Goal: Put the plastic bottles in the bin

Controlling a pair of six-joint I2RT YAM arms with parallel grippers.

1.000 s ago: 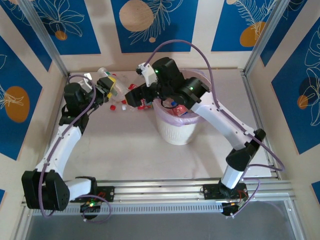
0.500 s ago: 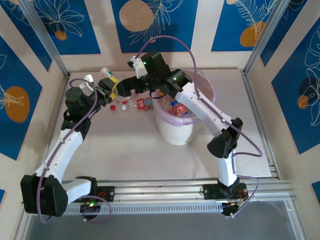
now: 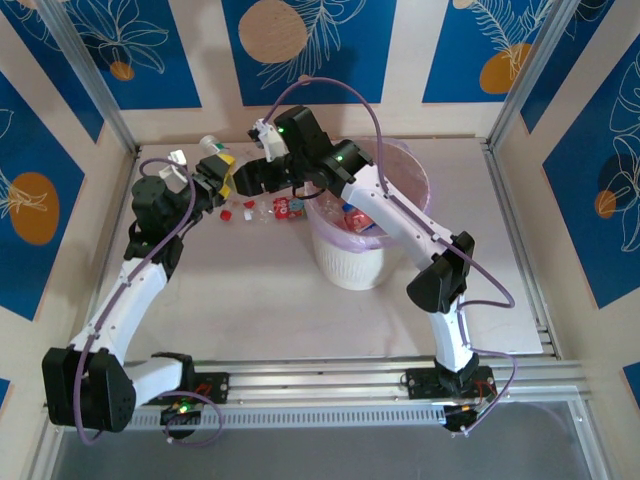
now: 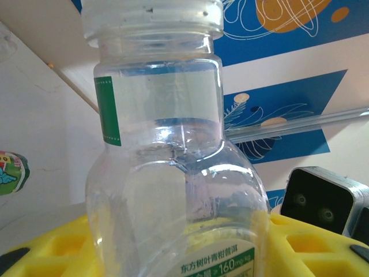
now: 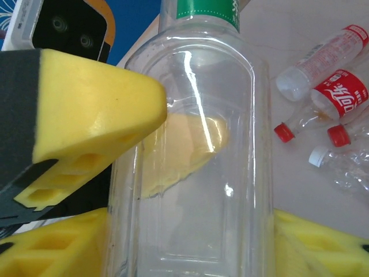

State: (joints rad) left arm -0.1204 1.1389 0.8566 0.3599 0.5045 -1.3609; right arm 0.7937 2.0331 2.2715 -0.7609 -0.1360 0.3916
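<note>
Two robot arms meet over one clear bottle [image 3: 213,150] at the far left corner of the table [image 3: 250,300]. The left claw [image 3: 215,178] grips the bottle's upper body. In the left wrist view its yellow pads [image 4: 57,248] press in from both sides, and the green-banded neck rises above them.

The right claw [image 3: 240,178] reaches across from the other side of the bin [image 3: 350,265] and has narrowed onto the same bottle. In the right wrist view its own pads [image 5: 323,248] sit against both flanks of the clear wall, so both claws clamp the bottle at once. One pad of the left claw [image 5: 86,109] touches the bottle's shoulder at the left of that view.

The bottle stands off the tabletop, well apart from the bin, which sits mid-table with its pink liner. Red-labelled bottles [image 3: 358,215] lie inside the bin.

More plastic bottles lie loose on the table between the claws and the bin, among them a red-labelled one [image 3: 288,207]. Several red caps [image 3: 228,213] lie close under the joined claws.
</note>
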